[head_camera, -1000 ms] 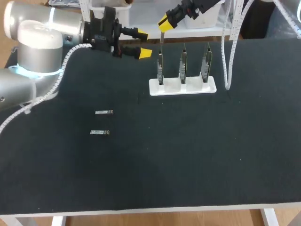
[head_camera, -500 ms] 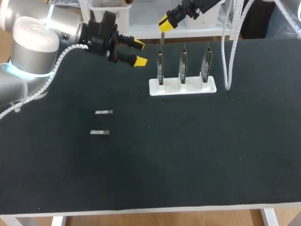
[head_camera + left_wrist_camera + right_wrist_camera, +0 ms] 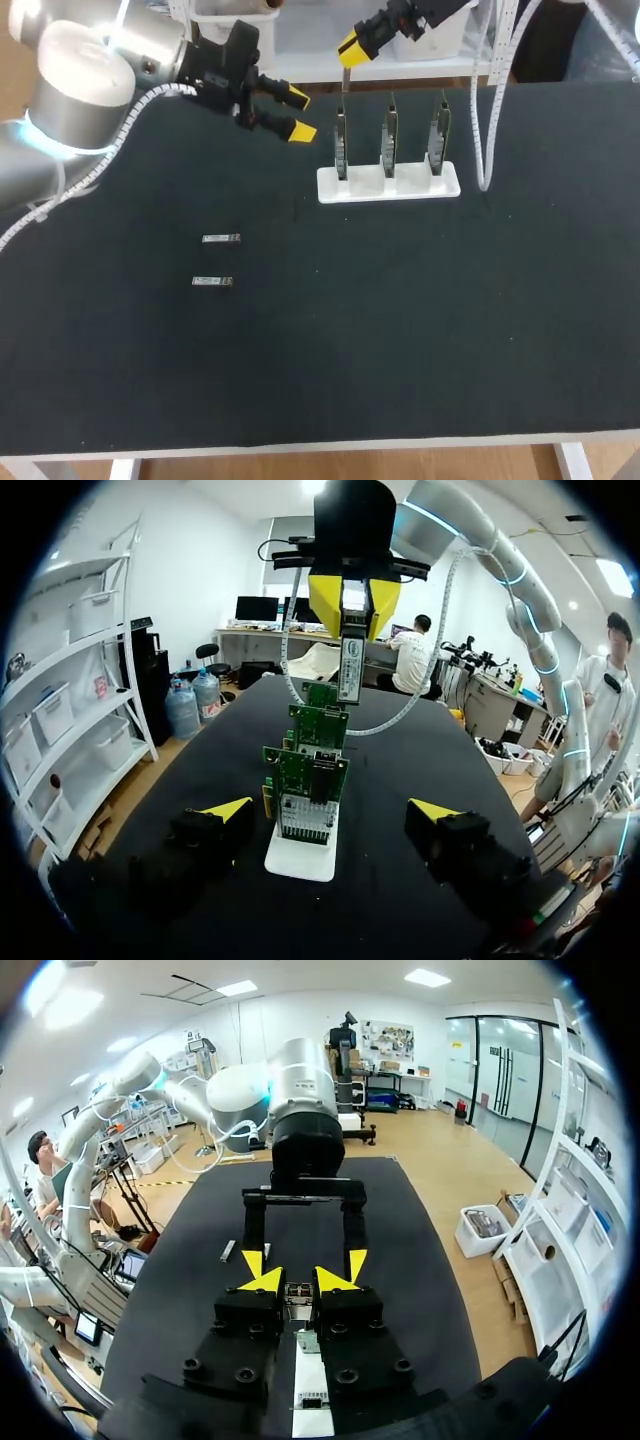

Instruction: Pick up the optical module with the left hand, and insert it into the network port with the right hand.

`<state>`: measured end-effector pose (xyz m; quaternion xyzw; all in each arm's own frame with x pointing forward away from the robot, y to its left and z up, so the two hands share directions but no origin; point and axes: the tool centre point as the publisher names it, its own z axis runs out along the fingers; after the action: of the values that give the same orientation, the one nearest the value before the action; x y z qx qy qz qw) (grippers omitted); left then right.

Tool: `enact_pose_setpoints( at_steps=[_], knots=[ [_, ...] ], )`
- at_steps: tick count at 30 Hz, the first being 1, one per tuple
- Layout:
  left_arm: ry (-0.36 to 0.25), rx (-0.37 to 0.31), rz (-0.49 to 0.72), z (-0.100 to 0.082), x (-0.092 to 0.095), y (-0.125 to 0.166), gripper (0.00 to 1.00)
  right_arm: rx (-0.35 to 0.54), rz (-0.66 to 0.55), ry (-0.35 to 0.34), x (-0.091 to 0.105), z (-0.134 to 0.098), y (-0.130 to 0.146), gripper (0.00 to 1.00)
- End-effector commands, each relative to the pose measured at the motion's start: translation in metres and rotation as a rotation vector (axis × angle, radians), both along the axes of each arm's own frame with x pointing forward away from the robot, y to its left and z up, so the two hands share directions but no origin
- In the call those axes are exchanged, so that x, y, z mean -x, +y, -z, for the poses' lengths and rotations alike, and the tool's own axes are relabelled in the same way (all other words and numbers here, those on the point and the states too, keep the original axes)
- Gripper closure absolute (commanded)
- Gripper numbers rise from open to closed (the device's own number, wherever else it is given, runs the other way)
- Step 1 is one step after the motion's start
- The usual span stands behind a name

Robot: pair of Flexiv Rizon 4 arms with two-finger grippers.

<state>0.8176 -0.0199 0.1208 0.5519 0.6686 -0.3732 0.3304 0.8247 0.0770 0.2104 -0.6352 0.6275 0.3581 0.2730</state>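
Spare module (image 3: 213,281) and second spare module (image 3: 220,238) lying left of centre. White card stand (image 3: 388,186) upper middle. Left gripper (image 3: 295,112) upper left, jaws open. Right gripper (image 3: 349,49) top middle, clamped on optical module (image 3: 343,78) above leftmost network card (image 3: 340,140). Insertion step; probably needs straight, aligned lowering into it.

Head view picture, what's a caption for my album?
Right claw holds a slim silver module above the white card stand.

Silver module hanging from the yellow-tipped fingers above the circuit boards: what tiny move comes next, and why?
Probably lower the right gripper straight down: it is shut on the slim silver optical module, which hangs upright above the leftmost green circuit board in the white holder, not yet inserted.
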Motion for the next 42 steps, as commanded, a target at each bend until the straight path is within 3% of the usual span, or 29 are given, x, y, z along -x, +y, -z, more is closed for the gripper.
enact_pose_setpoints(
  at_steps=[1,12,18,42],
  knots=[
    [0.008,-0.009,0.006,0.000,-0.004,-0.001,0.00,-0.020,-0.366,0.276,-0.007,-0.001,0.000,1.00],
    [0.003,-0.009,0.013,0.000,-0.003,-0.003,0.00,-0.023,-0.374,0.286,-0.006,-0.002,-0.001,1.00],
    [0.003,-0.009,0.013,0.000,-0.003,-0.003,0.00,0.000,-0.435,0.282,-0.007,-0.003,0.000,1.00],
    [0.003,-0.009,0.013,0.000,-0.003,-0.003,0.00,0.039,-0.507,0.338,-0.020,0.025,0.018,1.00]
  ],
)
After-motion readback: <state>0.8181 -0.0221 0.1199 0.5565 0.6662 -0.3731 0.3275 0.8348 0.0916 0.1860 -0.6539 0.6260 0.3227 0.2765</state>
